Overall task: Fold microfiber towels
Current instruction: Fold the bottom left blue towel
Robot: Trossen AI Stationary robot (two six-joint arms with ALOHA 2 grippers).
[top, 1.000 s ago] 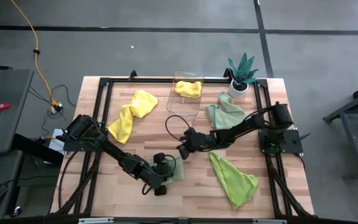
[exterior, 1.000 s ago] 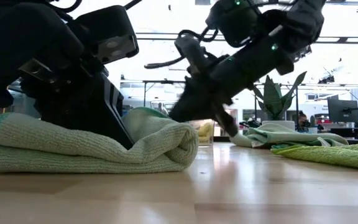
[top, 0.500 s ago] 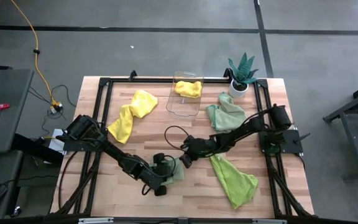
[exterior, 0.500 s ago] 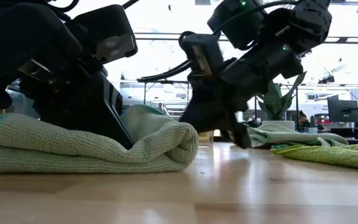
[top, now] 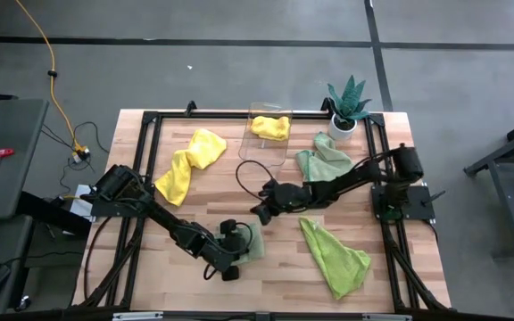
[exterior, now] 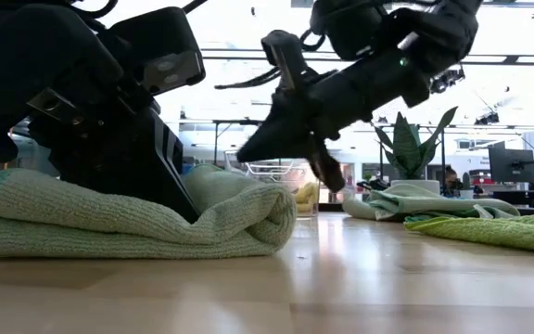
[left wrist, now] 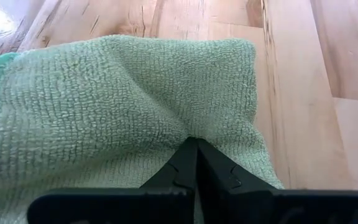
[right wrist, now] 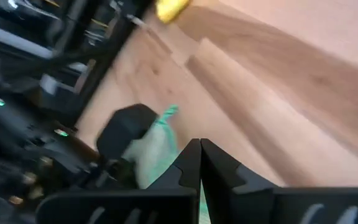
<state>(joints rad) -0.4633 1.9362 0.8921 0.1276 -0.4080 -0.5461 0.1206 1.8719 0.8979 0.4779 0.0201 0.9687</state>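
Note:
A pale mint microfiber towel (top: 252,242) lies folded on the table near the front edge, its rounded fold (exterior: 272,218) facing right. My left gripper (left wrist: 195,143) is shut, its tips on top of that towel. My right gripper (top: 259,217) is shut, holds nothing and hangs above the wood just beyond the towel (right wrist: 157,146). Other towels lie loose. A yellow one (top: 188,165) is at the far left, a pale green one (top: 321,160) at the far right and a lime one (top: 335,257) at the near right. My left gripper presses its shut fingertips (left wrist: 191,152) down on the top layer of the folded towel (left wrist: 166,118), slanting from above and from the table's left. Creases in the cloth run toward the tips. Whether any cloth is caught between them cannot be told. The towel lies flat on the table.
A clear plastic bin (top: 255,147) with a yellow cloth (top: 270,127) in it stands at the far middle. A spiky potted plant (top: 346,105) stands at the far right corner. Bare wood (top: 279,267) lies between the folded towel and the lime towel.
My right gripper dipped toward the folded towel and the near edge, then rose again and drew back toward the far edge, staying shut. The folded towel has kept its place.

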